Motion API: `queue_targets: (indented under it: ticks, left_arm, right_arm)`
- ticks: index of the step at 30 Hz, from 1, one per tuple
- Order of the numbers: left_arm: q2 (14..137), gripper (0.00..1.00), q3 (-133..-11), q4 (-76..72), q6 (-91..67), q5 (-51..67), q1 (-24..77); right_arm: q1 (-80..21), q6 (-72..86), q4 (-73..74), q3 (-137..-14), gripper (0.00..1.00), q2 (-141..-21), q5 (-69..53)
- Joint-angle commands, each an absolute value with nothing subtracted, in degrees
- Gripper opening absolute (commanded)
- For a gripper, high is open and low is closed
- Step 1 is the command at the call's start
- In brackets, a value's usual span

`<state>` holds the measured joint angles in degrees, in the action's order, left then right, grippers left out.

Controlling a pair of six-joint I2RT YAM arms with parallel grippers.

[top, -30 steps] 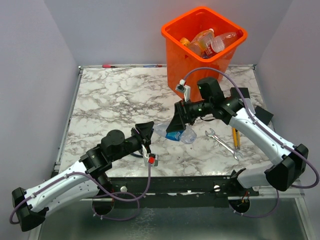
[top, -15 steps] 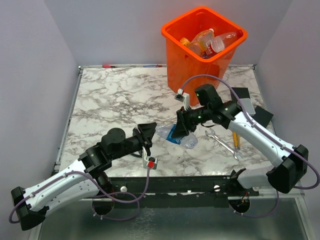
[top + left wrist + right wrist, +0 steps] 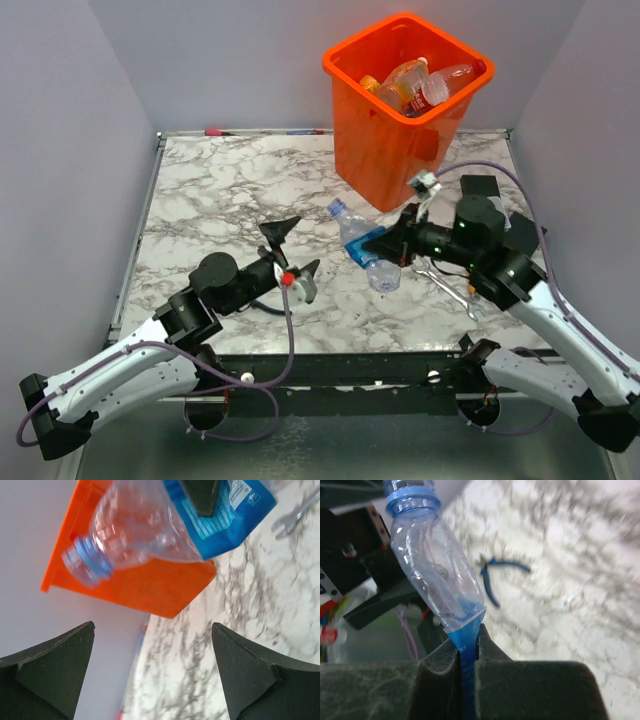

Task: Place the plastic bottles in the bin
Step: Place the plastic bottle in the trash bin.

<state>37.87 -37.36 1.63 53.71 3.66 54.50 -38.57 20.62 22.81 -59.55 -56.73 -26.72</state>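
A crushed clear plastic bottle (image 3: 360, 243) with a blue label and blue cap hangs well above the marble, in front of the orange bin (image 3: 385, 160). My right gripper (image 3: 388, 243) is shut on its blue label; in the right wrist view the label is pinched flat in the gripper (image 3: 467, 647) and the bottle (image 3: 434, 575) sticks out beyond. My left gripper (image 3: 295, 250) stands open to the bottle's left, empty, apart from it. In the left wrist view the bottle (image 3: 145, 527) shows ahead of the gripper (image 3: 152, 647), with the bin (image 3: 150, 587) behind. Several bottles (image 3: 415, 85) lie in the bin.
A steel wrench (image 3: 447, 287) lies on the marble table (image 3: 230, 190) under my right arm. Blue-handled pliers (image 3: 497, 577) lie near the left arm. A red pen (image 3: 215, 131) rests along the back edge. Grey walls close in both sides.
The left gripper has opened and let go of the bottle. The right gripper has shut on the blue label and carried the bottle right, its arm pulling back.
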Motion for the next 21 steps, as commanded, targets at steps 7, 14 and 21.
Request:
queue_targets:
  ticks: [7,14,21]
  left_arm:
    - [44.9,0.99,-42.0,-18.5,-20.7,10.7,54.6]
    - [52.7,0.99,-41.5,-35.6,-37.0,21.8,54.5]
    - [56.5,0.99,-41.9,-37.5,-39.0,23.7,54.5]
  right_arm:
    - [-38.4,37.2,-23.4,-39.3,0.00,-41.3,-12.4]
    - [-38.4,43.5,-32.8,-35.7,0.00,-40.9,-13.4]
    - [-38.3,48.0,-37.7,-33.9,0.00,-41.7,-14.2]
